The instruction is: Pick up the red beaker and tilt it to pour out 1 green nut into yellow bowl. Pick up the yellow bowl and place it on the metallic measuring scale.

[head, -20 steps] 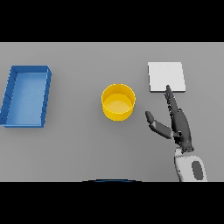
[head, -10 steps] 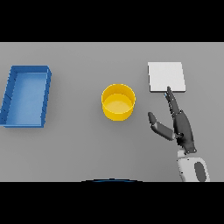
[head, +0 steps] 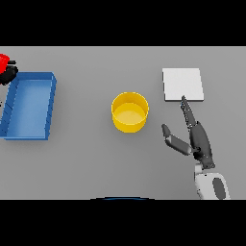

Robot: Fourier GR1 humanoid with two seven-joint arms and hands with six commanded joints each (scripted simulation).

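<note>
The yellow bowl point(head: 129, 120) stands upright in the middle of the table, and no nut shows inside it. The metallic measuring scale point(head: 182, 84) is a flat pale square to the bowl's right and further back. My right hand point(head: 198, 138) lies open just in front of the scale, its straight fingers pointing at the scale's near edge and its thumb spread toward the bowl. At the far left edge a bit of the red beaker point(head: 3, 60) shows, with the dark fingers of my left hand point(head: 9, 73) wrapped against it; most of both is cut off.
A blue rectangular tray point(head: 50, 106) lies at the left, just below and to the right of the beaker. Grey table point(head: 91, 158) surrounds the bowl on all sides.
The red beaker and my left hand have come into view at the far left edge. My right hand has drifted slightly toward me and to the right, still open.
</note>
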